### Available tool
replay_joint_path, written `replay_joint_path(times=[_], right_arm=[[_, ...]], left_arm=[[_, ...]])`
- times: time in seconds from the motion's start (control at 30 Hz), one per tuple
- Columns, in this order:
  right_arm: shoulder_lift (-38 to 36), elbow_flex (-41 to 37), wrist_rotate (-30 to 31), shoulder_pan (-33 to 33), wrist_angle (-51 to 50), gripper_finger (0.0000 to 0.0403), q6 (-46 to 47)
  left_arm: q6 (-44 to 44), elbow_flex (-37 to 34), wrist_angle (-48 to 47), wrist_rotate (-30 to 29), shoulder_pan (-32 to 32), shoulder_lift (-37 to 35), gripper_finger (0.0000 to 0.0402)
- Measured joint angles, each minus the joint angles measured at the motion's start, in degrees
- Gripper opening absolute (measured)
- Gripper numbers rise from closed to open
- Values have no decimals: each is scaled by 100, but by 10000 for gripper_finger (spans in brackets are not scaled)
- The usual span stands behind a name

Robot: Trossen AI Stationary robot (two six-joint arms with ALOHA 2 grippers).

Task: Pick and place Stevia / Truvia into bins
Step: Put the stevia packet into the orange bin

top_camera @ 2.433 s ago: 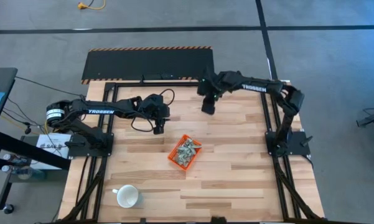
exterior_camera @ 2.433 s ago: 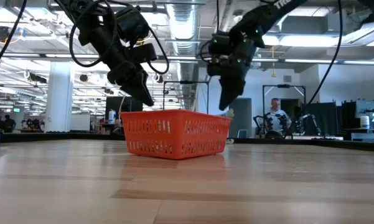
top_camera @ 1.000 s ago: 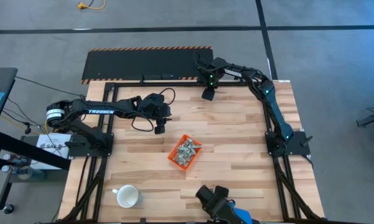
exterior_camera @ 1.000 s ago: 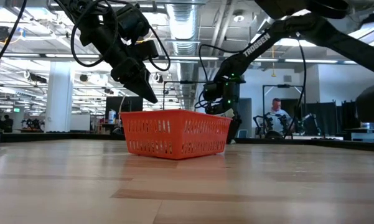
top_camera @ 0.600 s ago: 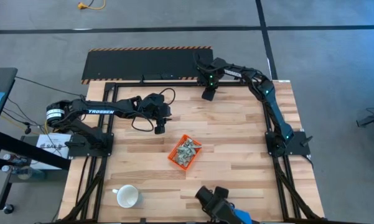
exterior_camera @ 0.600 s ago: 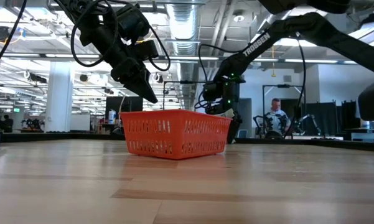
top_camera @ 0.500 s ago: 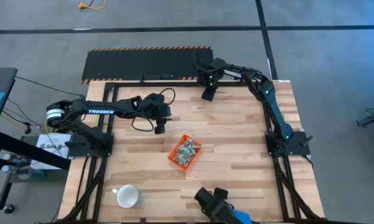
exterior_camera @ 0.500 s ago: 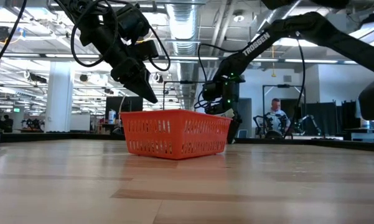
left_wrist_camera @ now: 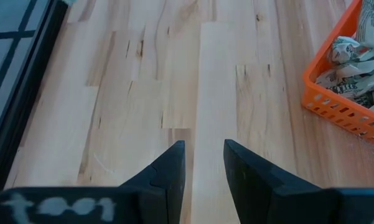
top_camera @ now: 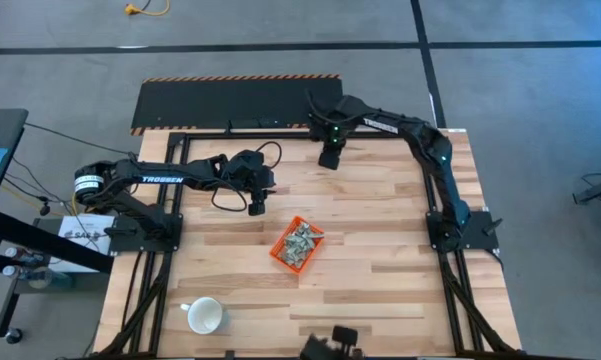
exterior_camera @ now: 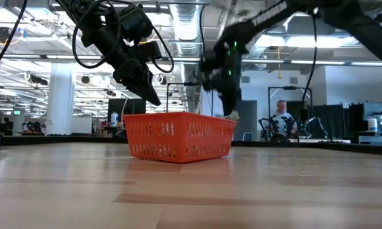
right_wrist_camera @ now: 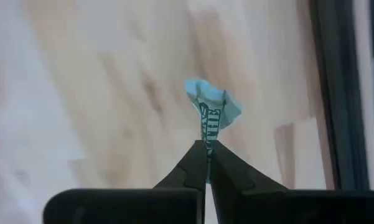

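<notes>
Pinching a crumpled green-and-white sachet (right_wrist_camera: pixel 213 109) between its closed fingertips, the right gripper (right_wrist_camera: pixel 206 149) holds the packet clear of the wooden table (right_wrist_camera: pixel 81 93), seen from its own wrist.

From above, that right gripper (top_camera: pixel 329 157) hangs near the table's far edge, well apart from the orange bin (top_camera: pixel 279 252), which sits mid-table heaped with sachets (top_camera: pixel 300 240). A white mug (top_camera: pixel 205 317) stands near the front edge.

At table height, the right gripper (exterior_camera: pixel 227 107) hovers just beyond the bin (exterior_camera: pixel 178 137), blurred; the sachet cannot be made out here.

The left wrist view shows the left gripper (left_wrist_camera: pixel 202 152) idle, fingers narrowly parted and empty, beside the bin's corner (left_wrist_camera: pixel 317 87).

Judged from this, the carry should stay high enough to clear the bin wall, with the grip kept firm on the thin paper, letting go only once the tips are squarely over the heap.
</notes>
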Motion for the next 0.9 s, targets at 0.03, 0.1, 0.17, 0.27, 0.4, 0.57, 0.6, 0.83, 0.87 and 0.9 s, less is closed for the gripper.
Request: replay_joint_path(times=[0.03, 0.1, 0.17, 0.27, 0.4, 0.57, 0.6, 0.83, 0.87, 0.9], right_arm=[[-131, 2, -2, 110, 12, 2, 60], [-366, 2, -24, 332, 15, 3, 267], [-575, -23, -24, 595, 30, 2, 396], [-878, -187, -137, 1012, 86, 2, 700], [-1239, -747, -557, 1602, 524, 1, 1135], [-1518, -1477, -619, 2472, 1139, 3, 1624], [-1551, -1565, -619, 2645, 1278, 3, 1707], [-1519, -1727, -619, 3603, 2121, 6, 1910], [-1516, -1732, -619, 3683, 2170, 7, 1946], [-1516, -1733, -616, 3751, 2250, 9, 1950]], left_arm=[[0, 0, -8, 0, 0, 0, 100], [0, 0, -41, 0, 0, 0, 100], [2, 0, -58, 0, 0, 0, 100], [34, 0, -164, 2, 0, 2, 100], [72, 0, -237, 4, 0, 2, 100], [112, 0, -257, 4, 0, 2, 100], [121, 0, -257, 4, 0, 2, 100], [120, 0, -235, 2, 0, 2, 100], [113, 0, -235, 2, 0, 2, 100], [95, 0, -235, 2, 0, 2, 100]])
